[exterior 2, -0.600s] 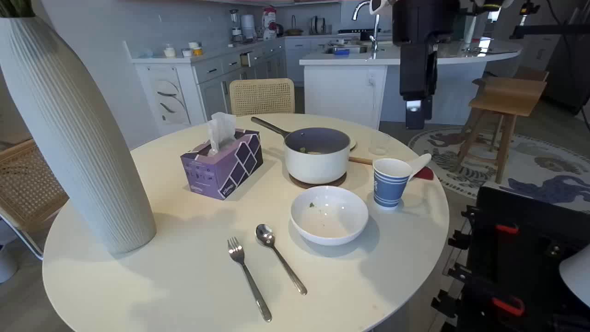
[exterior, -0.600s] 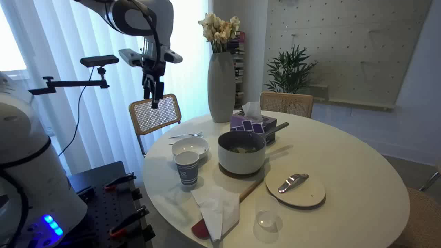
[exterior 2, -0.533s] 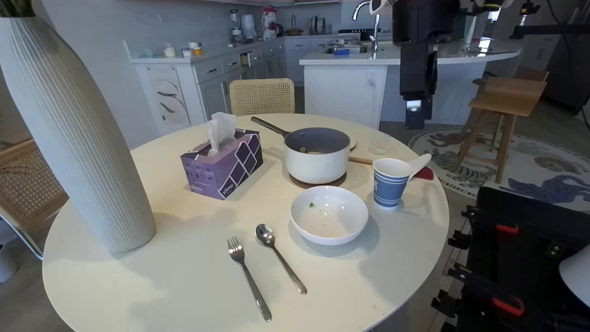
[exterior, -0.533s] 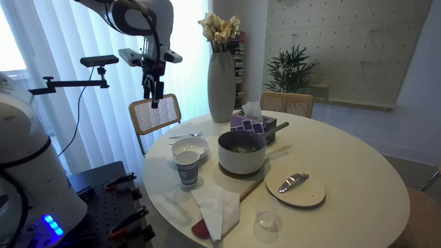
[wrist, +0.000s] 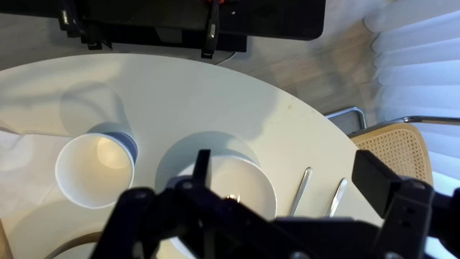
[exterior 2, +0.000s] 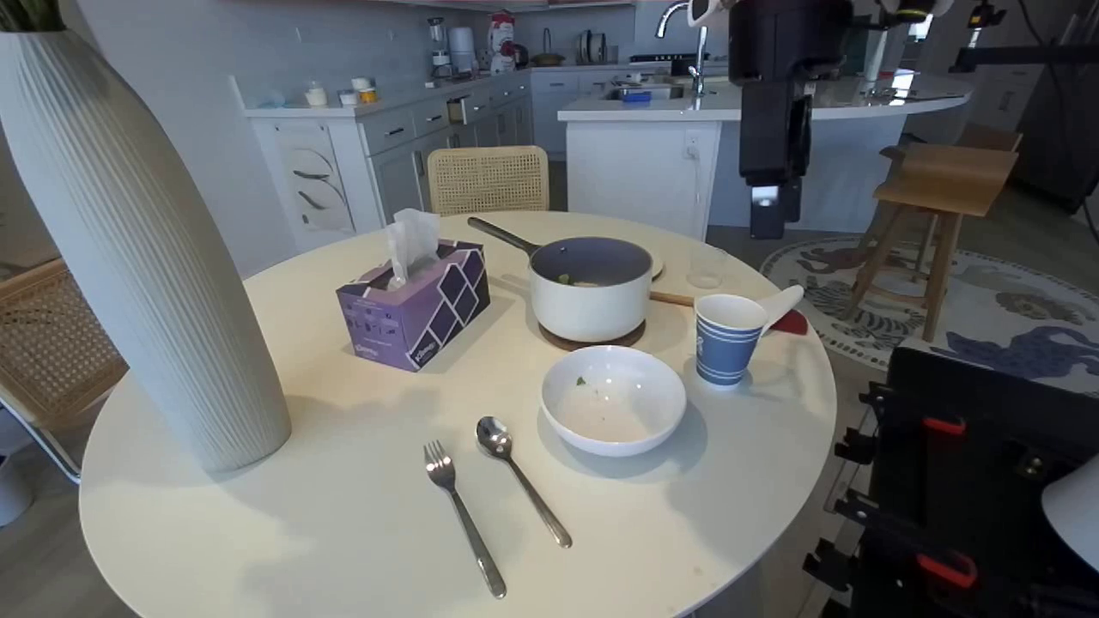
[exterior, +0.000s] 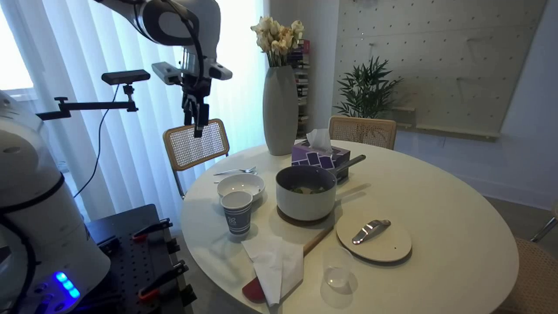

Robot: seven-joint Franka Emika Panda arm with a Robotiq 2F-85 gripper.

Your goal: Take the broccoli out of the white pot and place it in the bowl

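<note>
Some broccoli pieces lie inside the white saucepan, right of the white bowl in an exterior view. Left of the saucepan and well above the round table, the gripper hangs spread wide, pinching nothing. The pick seems not yet made; the next move calls for travelling right, then lowering inside

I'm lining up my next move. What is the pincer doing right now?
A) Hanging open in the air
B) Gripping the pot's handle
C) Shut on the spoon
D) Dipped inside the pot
A: in the wrist view the pincer has its two fingers wide apart with nothing held between them, and an exterior view shows it in the air, touching neither the pot nor the bowl.
</note>
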